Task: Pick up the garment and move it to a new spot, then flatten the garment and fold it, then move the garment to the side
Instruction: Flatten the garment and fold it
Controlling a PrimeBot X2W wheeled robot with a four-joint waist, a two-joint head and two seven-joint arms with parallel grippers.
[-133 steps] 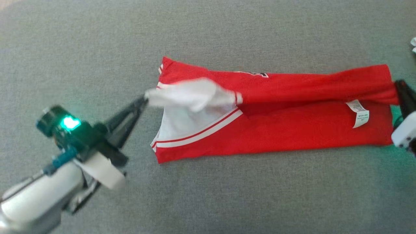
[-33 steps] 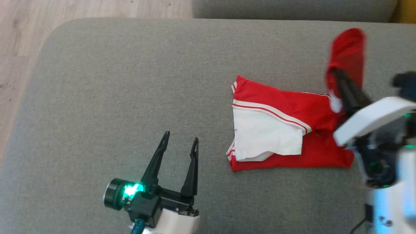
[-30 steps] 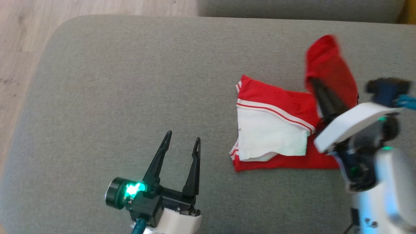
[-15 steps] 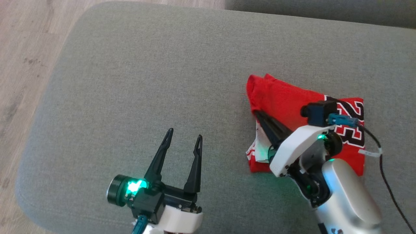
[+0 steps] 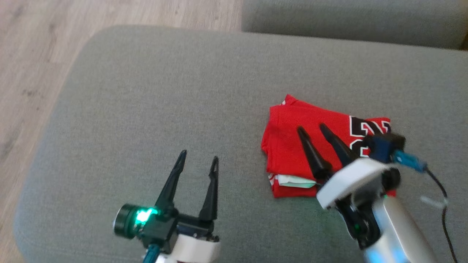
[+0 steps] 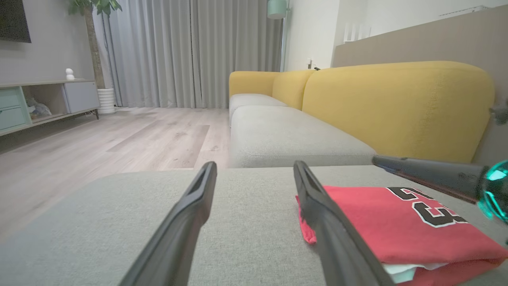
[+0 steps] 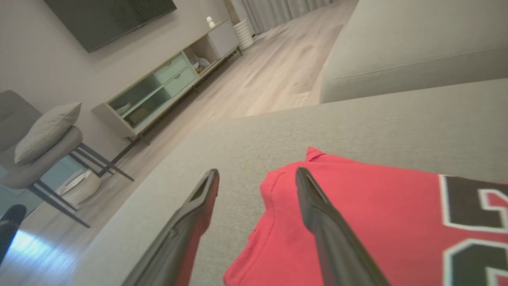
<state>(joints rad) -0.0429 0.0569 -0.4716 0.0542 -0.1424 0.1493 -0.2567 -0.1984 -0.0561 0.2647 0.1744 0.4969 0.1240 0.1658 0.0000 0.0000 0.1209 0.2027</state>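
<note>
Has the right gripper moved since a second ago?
Yes. Against the jersey lying on the cushion, the right gripper went from its right end leftward to above its left half, and has opened.

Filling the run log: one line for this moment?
garment: folded, on cushion | left gripper: open, empty | right gripper: open, above garment

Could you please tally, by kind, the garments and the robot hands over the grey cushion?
Garments: 1, the folded red jersey lying on the grey cushion
Robot hands: 2, the left hand and the right hand, both open
Total: 3
</note>
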